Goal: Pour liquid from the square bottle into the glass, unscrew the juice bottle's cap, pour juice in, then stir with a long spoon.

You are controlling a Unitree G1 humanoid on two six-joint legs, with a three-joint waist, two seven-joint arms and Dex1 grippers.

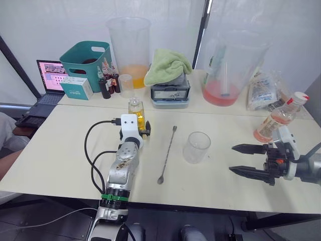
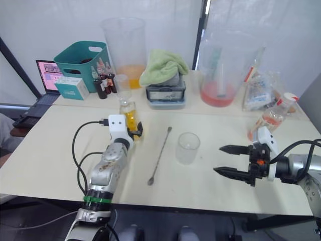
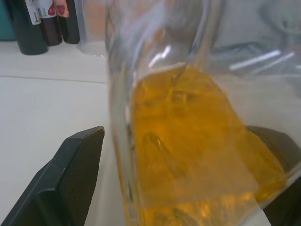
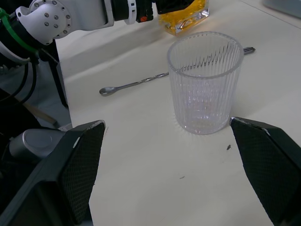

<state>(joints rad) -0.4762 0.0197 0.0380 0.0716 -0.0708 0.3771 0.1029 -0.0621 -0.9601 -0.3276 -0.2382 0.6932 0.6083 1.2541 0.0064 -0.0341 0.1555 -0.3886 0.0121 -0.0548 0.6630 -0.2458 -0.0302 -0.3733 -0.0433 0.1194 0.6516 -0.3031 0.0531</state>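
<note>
Right gripper [image 1: 239, 159] hangs spread wide near the counter's [image 1: 60, 160] front edge, bare surface between it and the glass [image 1: 196, 147]. The long spoon [image 1: 167, 153] lies left of the glass. Farther back, left gripper [image 1: 142, 129] flanks the square bottle [image 1: 136, 112], grip uncertain.

Ribbed clear glass [image 4: 205, 82], shiny metal long spoon [image 1: 167, 153], matt cream table [image 1: 60, 150], fluffy green cloth [image 1: 168, 65].
</note>
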